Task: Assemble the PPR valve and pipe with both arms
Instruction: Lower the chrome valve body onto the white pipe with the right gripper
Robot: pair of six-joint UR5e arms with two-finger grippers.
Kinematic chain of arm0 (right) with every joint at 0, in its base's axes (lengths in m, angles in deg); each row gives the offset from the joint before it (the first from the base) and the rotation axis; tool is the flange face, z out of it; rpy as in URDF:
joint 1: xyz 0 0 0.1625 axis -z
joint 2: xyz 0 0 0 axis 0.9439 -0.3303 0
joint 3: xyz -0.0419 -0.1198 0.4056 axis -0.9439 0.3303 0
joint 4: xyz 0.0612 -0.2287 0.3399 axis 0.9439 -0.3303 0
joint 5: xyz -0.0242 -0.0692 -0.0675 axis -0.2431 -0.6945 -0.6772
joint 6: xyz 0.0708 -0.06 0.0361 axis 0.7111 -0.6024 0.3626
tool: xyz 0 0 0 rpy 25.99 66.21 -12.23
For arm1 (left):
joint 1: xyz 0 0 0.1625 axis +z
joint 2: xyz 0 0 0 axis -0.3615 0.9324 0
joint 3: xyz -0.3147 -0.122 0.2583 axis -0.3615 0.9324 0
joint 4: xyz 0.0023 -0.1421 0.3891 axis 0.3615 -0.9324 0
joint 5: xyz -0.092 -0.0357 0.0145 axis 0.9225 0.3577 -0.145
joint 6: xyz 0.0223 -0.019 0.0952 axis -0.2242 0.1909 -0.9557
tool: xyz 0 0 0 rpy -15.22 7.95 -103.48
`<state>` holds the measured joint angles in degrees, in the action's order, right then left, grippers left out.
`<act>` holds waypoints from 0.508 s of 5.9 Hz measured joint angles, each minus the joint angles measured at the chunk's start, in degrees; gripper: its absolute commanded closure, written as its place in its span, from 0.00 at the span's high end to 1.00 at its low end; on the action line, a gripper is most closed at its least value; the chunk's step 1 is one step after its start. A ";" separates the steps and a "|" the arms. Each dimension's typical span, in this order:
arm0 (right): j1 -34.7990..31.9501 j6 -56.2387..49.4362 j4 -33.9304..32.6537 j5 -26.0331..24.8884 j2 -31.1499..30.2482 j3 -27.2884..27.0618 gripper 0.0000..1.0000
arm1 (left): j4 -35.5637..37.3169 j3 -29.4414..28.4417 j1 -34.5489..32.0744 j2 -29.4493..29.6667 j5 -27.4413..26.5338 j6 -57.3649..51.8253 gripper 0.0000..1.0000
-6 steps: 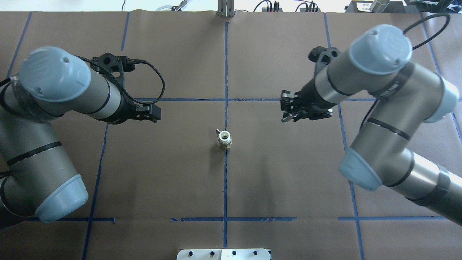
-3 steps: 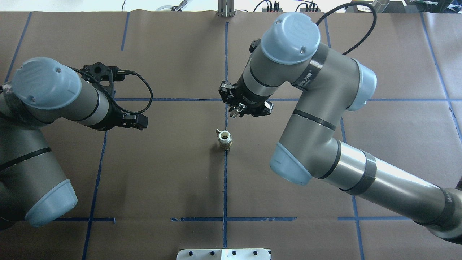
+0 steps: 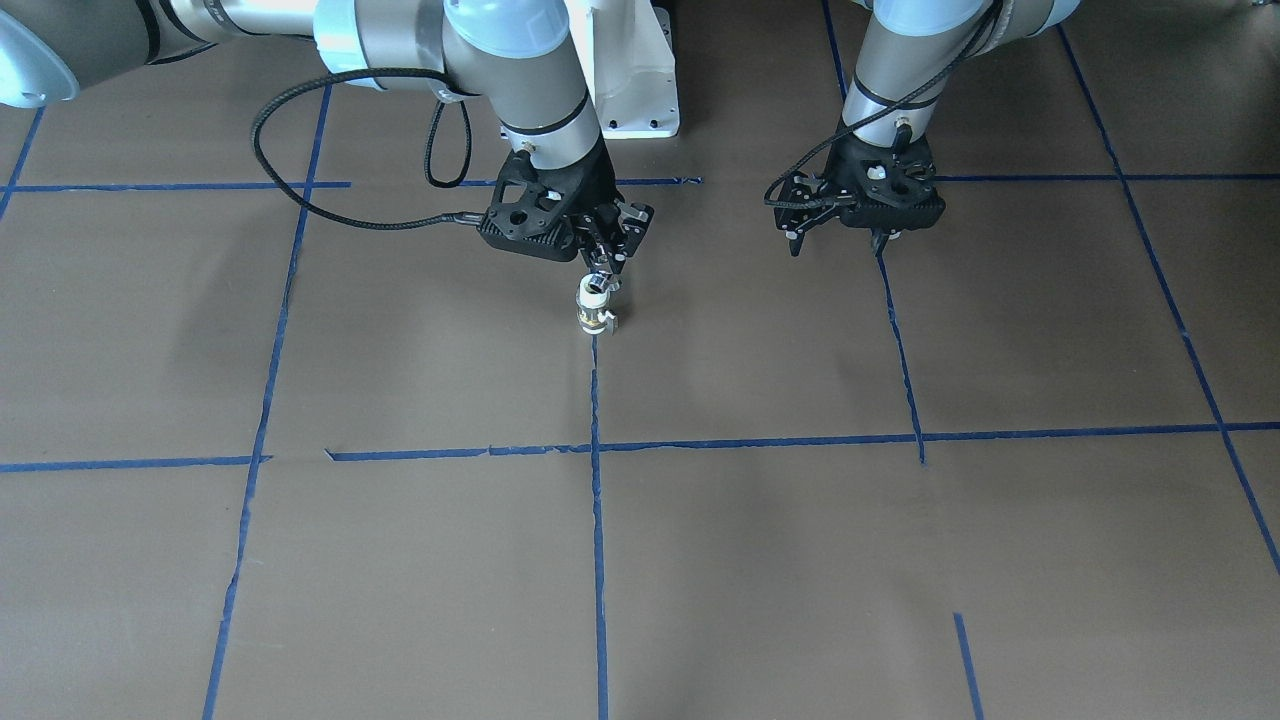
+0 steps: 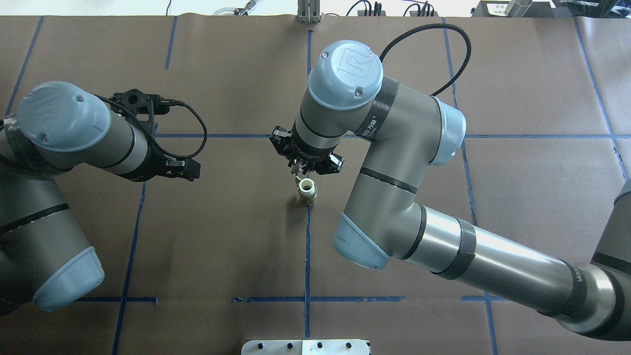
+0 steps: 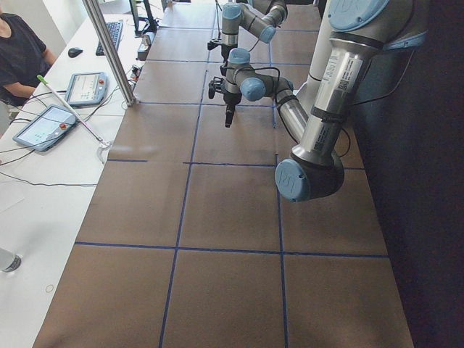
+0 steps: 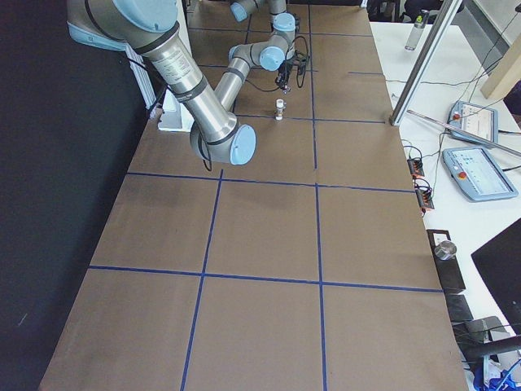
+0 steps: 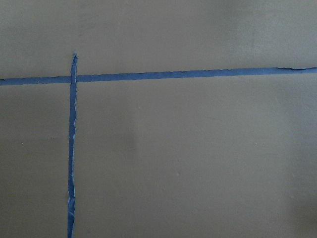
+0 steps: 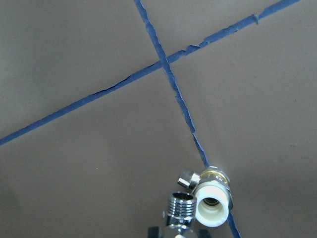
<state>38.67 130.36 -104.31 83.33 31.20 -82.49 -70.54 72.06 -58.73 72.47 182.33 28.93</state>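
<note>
The small, shiny chrome pipe fitting (image 8: 181, 209), threaded at its open end, is held clamped in the black two-finger right gripper (image 3: 604, 262). It hangs just above and beside the stubby PPR valve (image 4: 306, 189). The valve, white plastic at its ends and brass-silver metal in its middle, stands upright on the brown paper-covered bench (image 4: 222, 236), about midway between the left and right edges. The two parts are not yet joined: in the right wrist view the fitting's thread is seen beside the valve's open white mouth, not over it. The black left gripper (image 4: 190, 170) is held toward the left edge, well apart from the valve, with nothing seen in it; its jaws are wide open. Pick-up of the fitting is judged done. Alignment, bracing of the valve and the mating itself are judged left to do.
</note>
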 measured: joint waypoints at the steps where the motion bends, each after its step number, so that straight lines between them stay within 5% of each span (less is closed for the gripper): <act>1: 0.28 0.18 -2.35 -0.16 0.92 0.73 0.00 | -0.03 0.00 0.10 0.03 0.04 0.06 1.00; 3: 1.29 0.21 -5.04 -1.75 1.31 1.23 0.00 | -0.04 0.00 0.18 0.28 0.06 0.18 1.00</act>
<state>39.96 130.56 -109.35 81.58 32.51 -81.26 -70.58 72.06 -58.55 72.75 182.39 29.11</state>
